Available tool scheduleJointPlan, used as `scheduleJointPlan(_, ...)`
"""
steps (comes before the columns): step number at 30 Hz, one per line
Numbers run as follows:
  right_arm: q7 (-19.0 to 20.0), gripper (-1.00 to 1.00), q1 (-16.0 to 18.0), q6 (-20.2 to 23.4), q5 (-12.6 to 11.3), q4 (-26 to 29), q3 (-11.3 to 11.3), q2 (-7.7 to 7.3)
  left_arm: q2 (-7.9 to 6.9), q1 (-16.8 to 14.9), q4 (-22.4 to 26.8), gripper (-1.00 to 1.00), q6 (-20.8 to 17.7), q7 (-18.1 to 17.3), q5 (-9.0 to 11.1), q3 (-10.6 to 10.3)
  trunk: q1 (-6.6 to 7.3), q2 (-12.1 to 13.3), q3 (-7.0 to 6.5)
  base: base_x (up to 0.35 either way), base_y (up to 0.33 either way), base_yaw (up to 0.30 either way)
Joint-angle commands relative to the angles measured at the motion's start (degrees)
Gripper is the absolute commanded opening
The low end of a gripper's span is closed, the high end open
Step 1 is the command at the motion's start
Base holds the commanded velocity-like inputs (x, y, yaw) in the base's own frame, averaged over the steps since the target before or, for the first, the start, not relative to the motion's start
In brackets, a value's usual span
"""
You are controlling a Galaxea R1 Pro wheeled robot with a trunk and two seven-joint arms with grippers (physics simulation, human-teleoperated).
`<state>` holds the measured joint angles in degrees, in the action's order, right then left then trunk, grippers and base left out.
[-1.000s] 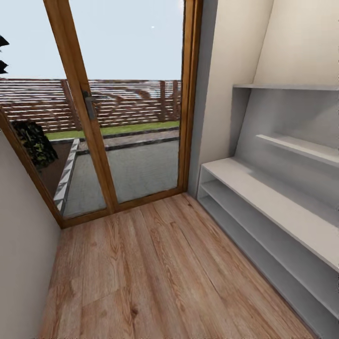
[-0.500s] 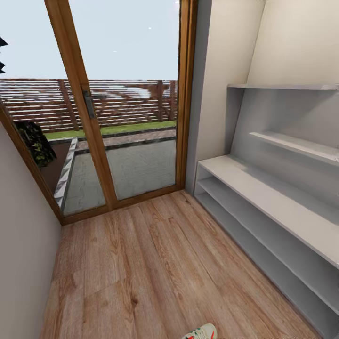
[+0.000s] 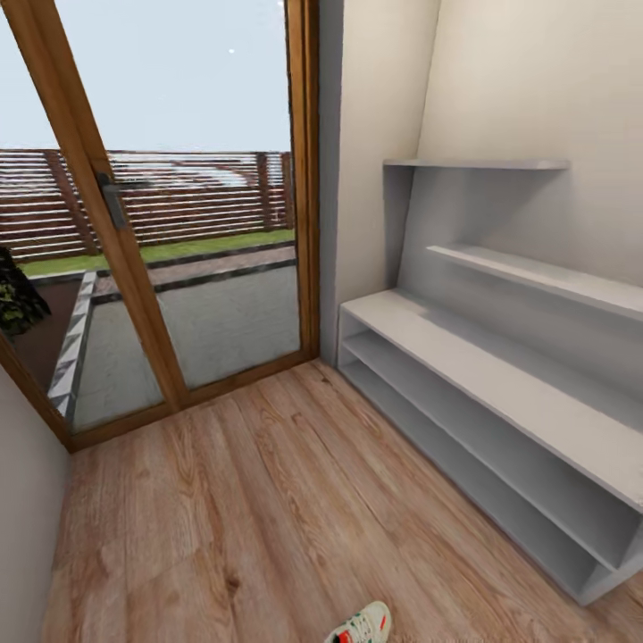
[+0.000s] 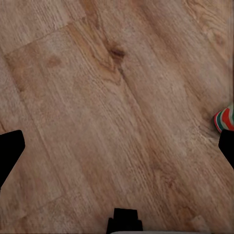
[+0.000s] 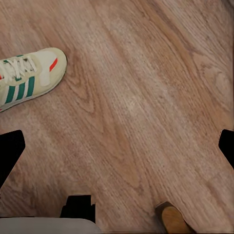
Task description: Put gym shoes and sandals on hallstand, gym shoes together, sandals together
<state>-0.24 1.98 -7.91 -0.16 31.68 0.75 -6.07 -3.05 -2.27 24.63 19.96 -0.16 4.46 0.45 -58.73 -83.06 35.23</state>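
One cream-white gym shoe (image 3: 362, 625) with green stripes lies on the wood-plank corridor floor (image 3: 268, 500) at the bottom edge of the head view. In the right wrist view the same kind of gym shoe (image 5: 27, 78) lies ahead of my right gripper (image 5: 122, 141), which is open and hangs above bare planks. A tan piece with a dark brown rim (image 5: 171, 219), possibly a sandal's end, shows at that view's edge. My left gripper (image 4: 121, 141) is open over the floor, and a shoe's red and green end (image 4: 224, 119) shows beside one finger. The pale grey hallstand (image 3: 500, 375) stands along the right wall with bare shelves.
A wood-framed glass door (image 3: 179, 268) closes the corridor's far end, with a patio and fence beyond. A plain wall (image 3: 22, 500) runs along the left. Open planks lie between the hallstand and that wall.
The camera has swung to the right, so the door and hallstand sit further left in the picture. The gym shoe has come into view at the bottom edge.
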Motion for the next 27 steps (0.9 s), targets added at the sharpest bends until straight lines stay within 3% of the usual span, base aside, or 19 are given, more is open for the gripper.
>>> scheduleJointPlan(1,0.0,1.0,0.0,-0.2,0.0,0.0,0.0,0.01,-0.02,0.0,0.0,1.0,0.1,0.0,0.5,-0.1,0.0,0.0,0.05,0.0,0.129,-0.299)
scheduleJointPlan(8,0.0,1.0,0.0,-0.2,0.0,0.0,0.0,0.01,-0.02,0.0,0.0,1.0,0.1,0.0,0.5,-0.1,0.0,0.0,0.05,0.0,0.203,-0.233)
scheduleJointPlan(27,0.0,1.0,0.0,-0.3,0.0,0.0,0.0,0.01,-0.01,0.0,0.0,1.0,0.1,0.0,0.5,-0.1,0.0,0.0,0.05,0.0,0.046,-0.026)
